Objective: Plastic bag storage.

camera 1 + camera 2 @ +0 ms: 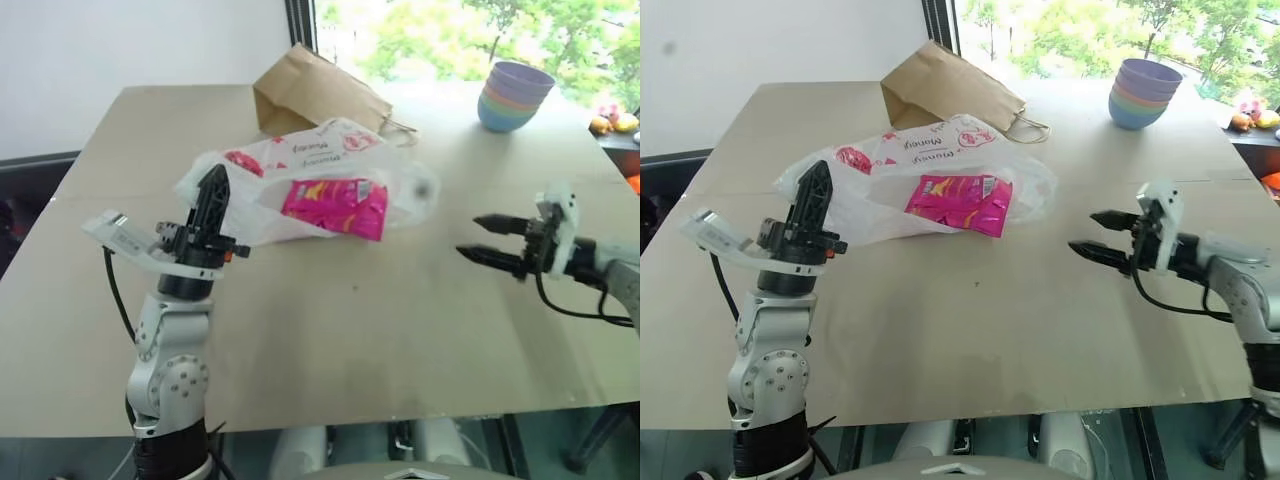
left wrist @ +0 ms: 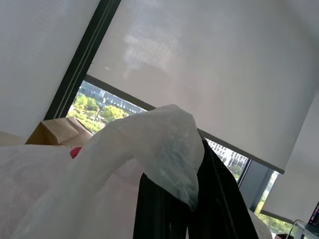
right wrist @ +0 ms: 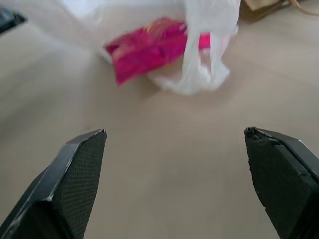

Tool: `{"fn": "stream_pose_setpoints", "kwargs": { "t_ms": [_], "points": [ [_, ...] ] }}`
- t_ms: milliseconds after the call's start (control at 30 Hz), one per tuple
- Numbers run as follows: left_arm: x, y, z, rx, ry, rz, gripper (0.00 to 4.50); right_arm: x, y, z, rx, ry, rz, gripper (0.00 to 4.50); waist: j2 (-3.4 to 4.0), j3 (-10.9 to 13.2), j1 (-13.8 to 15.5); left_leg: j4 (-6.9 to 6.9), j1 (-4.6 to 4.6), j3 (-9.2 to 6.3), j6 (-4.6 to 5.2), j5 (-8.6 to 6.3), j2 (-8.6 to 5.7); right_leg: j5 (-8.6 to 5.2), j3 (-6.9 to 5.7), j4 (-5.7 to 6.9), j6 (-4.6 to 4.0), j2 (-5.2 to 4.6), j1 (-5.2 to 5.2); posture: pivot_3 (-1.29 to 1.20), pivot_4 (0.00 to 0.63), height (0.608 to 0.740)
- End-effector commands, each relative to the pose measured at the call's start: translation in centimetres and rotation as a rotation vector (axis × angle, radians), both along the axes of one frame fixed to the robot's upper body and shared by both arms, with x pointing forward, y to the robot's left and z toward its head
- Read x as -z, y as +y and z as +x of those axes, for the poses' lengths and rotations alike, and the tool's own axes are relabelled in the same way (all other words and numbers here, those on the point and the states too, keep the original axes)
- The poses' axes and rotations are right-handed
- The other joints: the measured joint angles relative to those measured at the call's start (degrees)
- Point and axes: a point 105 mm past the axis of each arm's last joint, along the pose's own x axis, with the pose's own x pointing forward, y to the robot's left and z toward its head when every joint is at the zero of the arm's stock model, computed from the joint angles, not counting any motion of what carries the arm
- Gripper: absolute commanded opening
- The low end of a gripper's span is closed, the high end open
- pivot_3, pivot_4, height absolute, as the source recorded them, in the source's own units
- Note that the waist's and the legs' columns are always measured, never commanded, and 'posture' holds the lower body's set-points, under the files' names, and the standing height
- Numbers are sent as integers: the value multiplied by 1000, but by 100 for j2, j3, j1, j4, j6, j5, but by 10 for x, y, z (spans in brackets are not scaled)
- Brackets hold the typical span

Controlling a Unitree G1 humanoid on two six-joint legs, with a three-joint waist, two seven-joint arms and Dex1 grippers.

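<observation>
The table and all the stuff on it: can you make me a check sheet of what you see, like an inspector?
Surface: tan table, flat, faint smudges.
Job's things: plastic bag crumpled mid-table, one edge pinched and lifted by the left gripper.
Clutter: pink snack packet against the bag; brown paper bag lying behind; stacked pastel bowls at the far right corner.
Grippers: left jaws shut on the bag; right gripper jaws wide open, holding nothing, apart from the bag.
Cables: black cable beside the left arm; another under the right wrist.
Surroundings: white wall, window with green trees.
</observation>
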Motion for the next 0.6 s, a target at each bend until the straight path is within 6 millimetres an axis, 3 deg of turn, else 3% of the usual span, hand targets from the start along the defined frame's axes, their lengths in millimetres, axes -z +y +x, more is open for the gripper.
{"fn": "stream_pose_setpoints", "kwargs": {
  "t_ms": [33, 233, 433, 600],
  "points": [
    [-12, -6, -8, 7, -55, 11, 0, 3, -48, 25, 206, -105, -202, 4460, -4, 3, -1, 0, 13, 0, 0, 0, 0, -1, 4, 0, 1, 0, 10, 0, 150, 740],
    [-13, -6, -9, 13, -55, 13, 0, 22, -113, 40, 442, -68, -339, 4460, -9, 6, 11, 0, 42, 24, -1, 1, 1, -2, 8, -2, 1, 4, 39, 0, 150, 740],
    [-10, -5, -10, 8, -46, 28, 0, 42, -142, 37, 558, 57, -347, 4460, -9, 6, 15, -1, 41, 29, -2, 1, 2, -1, 8, -6, 1, 3, 40, 0, 150, 740],
    [-7, -6, -10, 7, -38, 27, 0, 53, -148, 31, 582, 132, -269, 4460, -9, 6, 15, -1, 46, 29, -2, 1, 3, -2, 8, -5, 1, 3, 45, 0, 150, 740]
  ]
}}
